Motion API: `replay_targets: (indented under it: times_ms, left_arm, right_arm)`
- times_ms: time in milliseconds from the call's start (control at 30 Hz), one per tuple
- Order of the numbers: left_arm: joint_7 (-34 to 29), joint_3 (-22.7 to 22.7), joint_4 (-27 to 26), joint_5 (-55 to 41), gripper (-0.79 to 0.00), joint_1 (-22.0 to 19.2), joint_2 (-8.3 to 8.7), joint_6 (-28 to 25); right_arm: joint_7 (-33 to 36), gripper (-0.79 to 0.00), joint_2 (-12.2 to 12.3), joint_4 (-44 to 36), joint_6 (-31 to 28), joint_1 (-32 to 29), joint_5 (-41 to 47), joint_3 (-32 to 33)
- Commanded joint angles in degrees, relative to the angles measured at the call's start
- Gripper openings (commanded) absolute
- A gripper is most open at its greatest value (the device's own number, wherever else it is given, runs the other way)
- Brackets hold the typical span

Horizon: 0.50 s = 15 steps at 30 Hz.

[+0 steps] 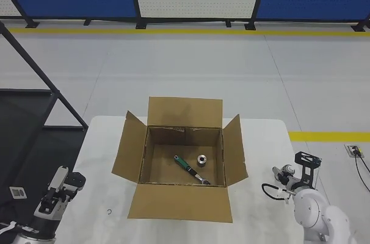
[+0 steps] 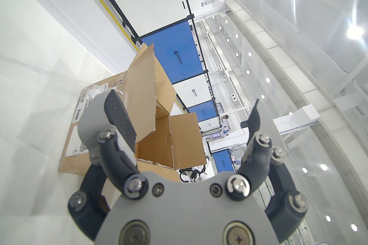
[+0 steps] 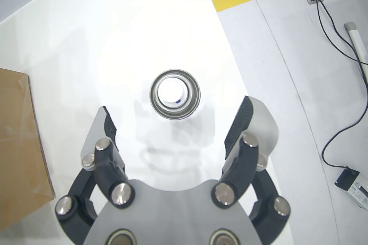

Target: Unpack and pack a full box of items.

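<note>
One upright metal ring [image 3: 174,98] stood on the table [image 3: 115,28] right of the box [image 1: 180,201], directly under our right gripper [image 3: 174,103], whose jaws were spread wide and empty, so we judged that arm nearer.

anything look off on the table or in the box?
Nothing spilled or damaged. Only oddity: a small ring lies loose on the table by the box, off its near-left corner, apart from the wrench and cylinder inside.
</note>
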Motion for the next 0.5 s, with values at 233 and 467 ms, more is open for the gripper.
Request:
replay_targets:
  times_ms: [233, 467]
  left_arm:
    - [0.0, 0.0, 0.0, 0.0, 0.0, 0.0, 0.0, 0.0]
    - [0.0, 0.0, 0.0, 0.0, 0.0, 0.0, 0.0, 0.0]
  right_arm:
    - [0.06, -0.185, 0.11, 3.06, -0.41, 2.54, 0.32, -0.56]
    - [1.31, -0.249, 0.17, 4.94, 1.58, 4.56, -1.38, -1.41]
